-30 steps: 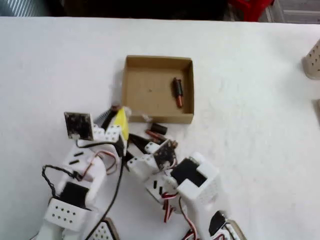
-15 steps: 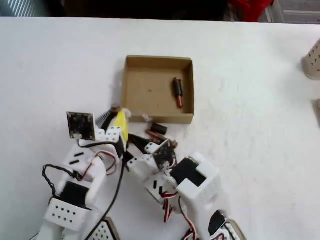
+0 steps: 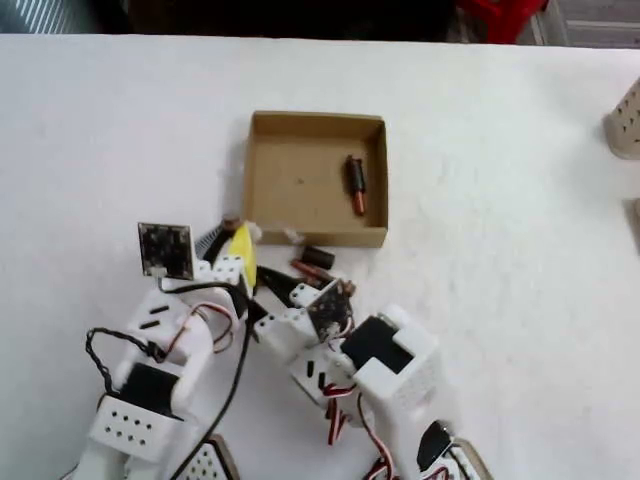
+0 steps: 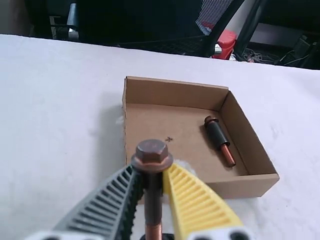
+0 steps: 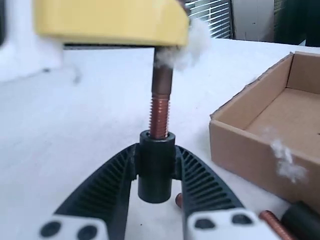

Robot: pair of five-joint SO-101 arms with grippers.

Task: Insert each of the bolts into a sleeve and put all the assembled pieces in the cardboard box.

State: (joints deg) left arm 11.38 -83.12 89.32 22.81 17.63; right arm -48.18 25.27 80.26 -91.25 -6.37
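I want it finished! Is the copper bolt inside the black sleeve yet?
Barely: the copper bolt has only its threaded tip in the black sleeve.

The white table (image 3: 500, 200) carries an open brown cardboard box (image 3: 295, 185); a loose copper bolt (image 3: 308, 269) and black cylindrical sleeve (image 3: 318, 257) lie just near of it.

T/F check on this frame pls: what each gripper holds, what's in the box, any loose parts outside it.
1. The left gripper is shut on a bolt. True.
2. The cardboard box is empty. False: one assembled piece lies in it.
3. The right gripper holds a black sleeve, with the bolt's threaded end at its mouth. True.
4. Every part outside the box is held by a gripper. False: a loose sleeve and a loose bolt lie by the box wall nearest the arms.
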